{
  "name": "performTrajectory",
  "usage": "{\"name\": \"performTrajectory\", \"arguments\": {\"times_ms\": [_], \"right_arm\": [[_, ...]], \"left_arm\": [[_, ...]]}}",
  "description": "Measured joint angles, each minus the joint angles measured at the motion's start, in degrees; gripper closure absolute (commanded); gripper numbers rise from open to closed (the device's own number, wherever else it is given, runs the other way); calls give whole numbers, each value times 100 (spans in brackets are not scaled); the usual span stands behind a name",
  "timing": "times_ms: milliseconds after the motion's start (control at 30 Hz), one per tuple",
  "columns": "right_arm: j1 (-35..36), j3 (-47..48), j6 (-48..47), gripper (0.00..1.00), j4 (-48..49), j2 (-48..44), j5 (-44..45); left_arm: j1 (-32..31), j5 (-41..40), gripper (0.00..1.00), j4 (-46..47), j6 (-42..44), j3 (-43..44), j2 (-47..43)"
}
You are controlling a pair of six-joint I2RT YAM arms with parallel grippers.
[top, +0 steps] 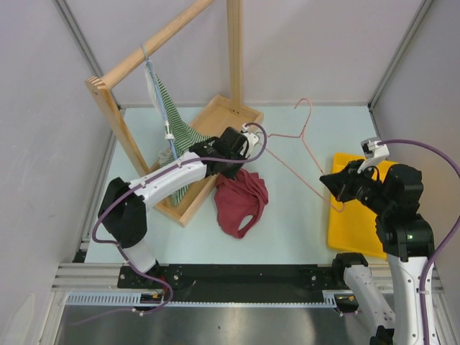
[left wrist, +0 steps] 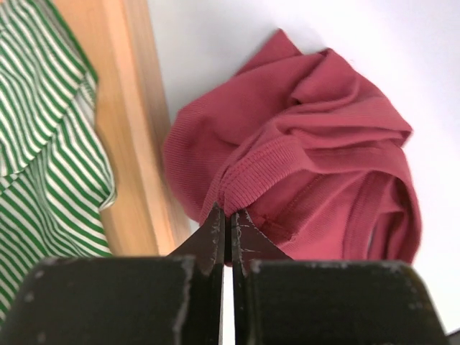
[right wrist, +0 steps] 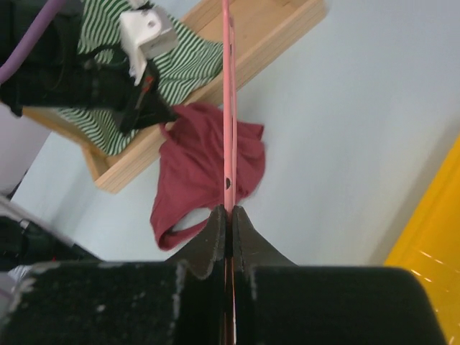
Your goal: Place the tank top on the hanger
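Observation:
The maroon tank top (top: 241, 202) lies crumpled on the table beside the wooden rack base, with one strap loop toward the near side. My left gripper (top: 231, 172) is shut on a ribbed edge of the tank top (left wrist: 302, 151) at its far side; the fingertips (left wrist: 215, 224) pinch the fold. The thin pink wire hanger (top: 298, 154) is held up above the table, hook pointing away. My right gripper (top: 338, 192) is shut on the hanger's near corner, and the hanger wire (right wrist: 228, 108) runs straight out from between its fingers (right wrist: 215, 230).
A wooden clothes rack (top: 162, 39) with a tray base (top: 215, 118) stands at the back left. A green-and-white striped garment (top: 172, 115) hangs from it on a pale hanger. A yellow tray (top: 356, 212) lies under the right arm.

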Motion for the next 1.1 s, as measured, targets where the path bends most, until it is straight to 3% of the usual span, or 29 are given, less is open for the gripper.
{"name": "performTrajectory", "arguments": {"times_ms": [467, 1100], "right_arm": [[345, 363, -299, 100, -1110, 144, -544], [466, -164, -111, 100, -732, 59, -1106]], "left_arm": [[697, -262, 100, 219, -13, -79, 164], [772, 142, 100, 243, -96, -90, 164]]}}
